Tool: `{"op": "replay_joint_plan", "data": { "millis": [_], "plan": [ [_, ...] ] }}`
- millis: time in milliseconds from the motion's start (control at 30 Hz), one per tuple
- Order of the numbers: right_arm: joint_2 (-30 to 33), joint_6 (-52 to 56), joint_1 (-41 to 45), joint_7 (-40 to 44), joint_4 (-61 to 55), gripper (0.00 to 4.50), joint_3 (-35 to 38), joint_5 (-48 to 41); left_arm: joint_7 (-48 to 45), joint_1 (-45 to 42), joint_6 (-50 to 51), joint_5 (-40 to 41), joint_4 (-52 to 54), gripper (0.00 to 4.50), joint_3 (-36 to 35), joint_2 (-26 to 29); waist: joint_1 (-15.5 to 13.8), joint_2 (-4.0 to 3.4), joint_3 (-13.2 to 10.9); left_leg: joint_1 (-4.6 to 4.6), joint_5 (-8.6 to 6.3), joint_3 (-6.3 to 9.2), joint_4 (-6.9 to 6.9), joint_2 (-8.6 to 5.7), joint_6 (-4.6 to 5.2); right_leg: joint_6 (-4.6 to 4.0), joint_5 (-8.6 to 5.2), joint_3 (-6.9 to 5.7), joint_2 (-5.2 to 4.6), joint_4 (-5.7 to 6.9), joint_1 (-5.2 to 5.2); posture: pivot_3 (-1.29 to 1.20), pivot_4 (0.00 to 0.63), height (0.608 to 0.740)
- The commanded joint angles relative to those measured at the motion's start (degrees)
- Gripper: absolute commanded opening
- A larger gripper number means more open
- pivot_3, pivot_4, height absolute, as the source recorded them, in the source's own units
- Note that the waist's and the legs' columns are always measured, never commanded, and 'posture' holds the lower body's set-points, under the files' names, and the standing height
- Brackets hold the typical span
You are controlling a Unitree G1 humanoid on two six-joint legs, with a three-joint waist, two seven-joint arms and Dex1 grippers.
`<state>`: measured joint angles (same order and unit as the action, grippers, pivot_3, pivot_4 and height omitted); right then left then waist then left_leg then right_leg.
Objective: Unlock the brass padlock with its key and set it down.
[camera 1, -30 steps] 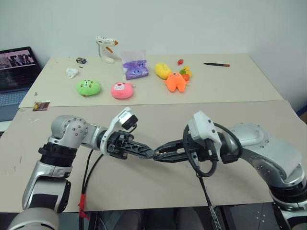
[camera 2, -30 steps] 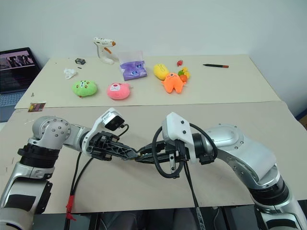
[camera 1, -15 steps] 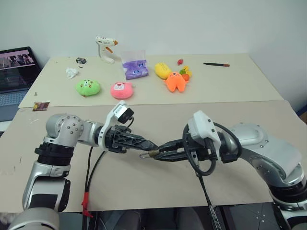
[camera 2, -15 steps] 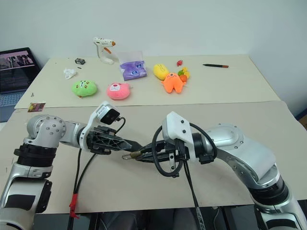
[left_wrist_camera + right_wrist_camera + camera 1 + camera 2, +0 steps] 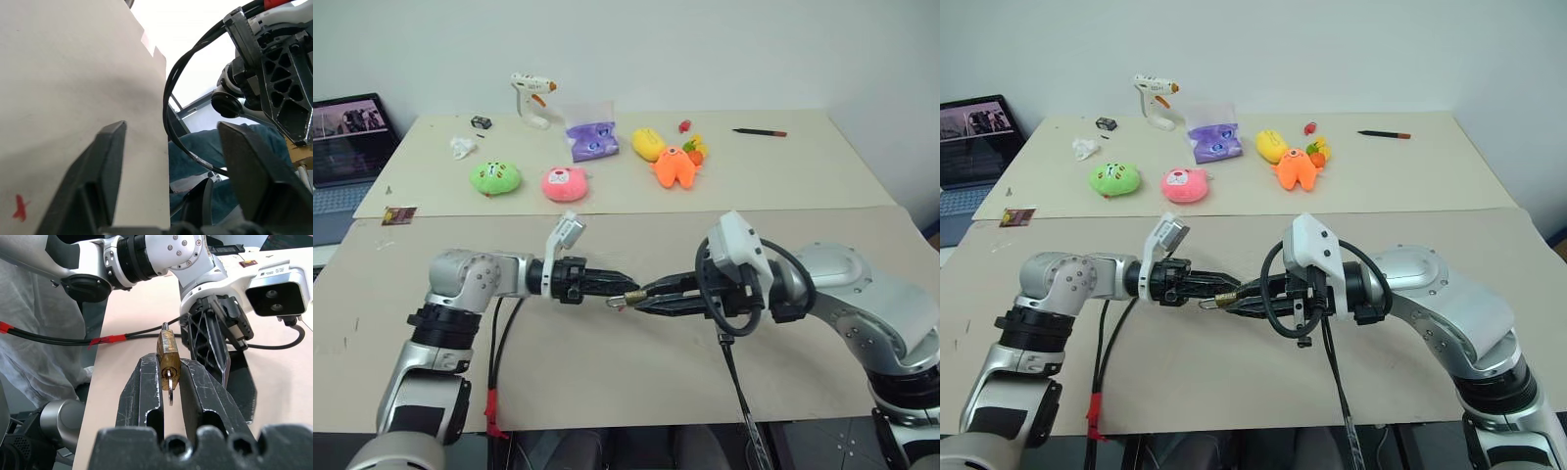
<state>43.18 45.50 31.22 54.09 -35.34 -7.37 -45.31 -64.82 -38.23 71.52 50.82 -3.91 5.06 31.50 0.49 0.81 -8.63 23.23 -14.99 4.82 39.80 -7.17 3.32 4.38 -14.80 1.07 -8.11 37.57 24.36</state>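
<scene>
The right gripper pinches the small brass padlock, silvery key inserted; the left gripper gapes half-open, holding nothing.

No readable text, labels or numbers anywhere.

Silver-grey arm shells are showing round screw heads at the joints, with white camera housings riding the wrists. Black cables, one wrapped in red tape, are hanging from the forearms. Black ribbed fingers are forming the jaws.

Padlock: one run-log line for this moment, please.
padlock: held in right gripper, off the table | key: in padlock | left gripper: fingers apart, beside padlock
</scene>
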Motion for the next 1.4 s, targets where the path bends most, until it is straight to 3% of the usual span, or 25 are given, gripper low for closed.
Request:
{"op": "replay_joint_plan", "data": {
  "millis": [33, 167, 667, 1400],
  "plan": [
    [0.6, -0.4, 1.3, 0.1, -0.8, 0.15, 2.3, -0.7, -1.9, 0.1, 1.6, 3.1, 3.7, 1.64, -1.3, 0.5, 0.0, 0.00, 0.0, 0.00, 0.00, 0.00, 0.01, 0.00, 0.00, 0.00, 0.00, 0.00, 0.00, 0.00, 0.00, 0.00, 0.150, 0.740],
    [0.6, -0.7, 1.5, 0.0, -0.5, 0.15, 2.3, -0.3, -1.9, -0.2, 4.2, 5.8, 4.5, 0.03, -2.3, 0.3, 0.0, 0.00, 0.0, -0.03, 0.00, 0.00, 0.02, 0.00, 0.00, 0.00, 0.00, 0.00, 0.00, 0.01, -0.03, 0.00, 0.150, 0.740],
    [1.8, -2.7, 2.1, 1.7, 2.9, 0.15, 2.0, 3.1, -2.2, 1.8, 8.2, 10.1, 8.2, 0.01, -2.7, 3.2, 0.2, 0.00, 0.0, -0.05, 0.00, 0.00, 0.01, 0.00, 0.00, 0.00, 0.00, 0.00, 0.01, 0.01, -0.03, 0.00, 0.150, 0.740],
    [4.9, -1.4, 0.0, 4.4, 1.6, 0.15, 5.5, 1.0, -5.6, -0.2, 4.1, 4.9, 4.0, 0.01, -0.6, 5.4, 0.1, 0.00, 0.0, -0.04, 0.00, 0.00, 0.01, 0.00, -0.01, 0.00, 0.00, 0.00, 0.00, 0.00, -0.03, 0.00, 0.150, 0.740]
  ]
}}
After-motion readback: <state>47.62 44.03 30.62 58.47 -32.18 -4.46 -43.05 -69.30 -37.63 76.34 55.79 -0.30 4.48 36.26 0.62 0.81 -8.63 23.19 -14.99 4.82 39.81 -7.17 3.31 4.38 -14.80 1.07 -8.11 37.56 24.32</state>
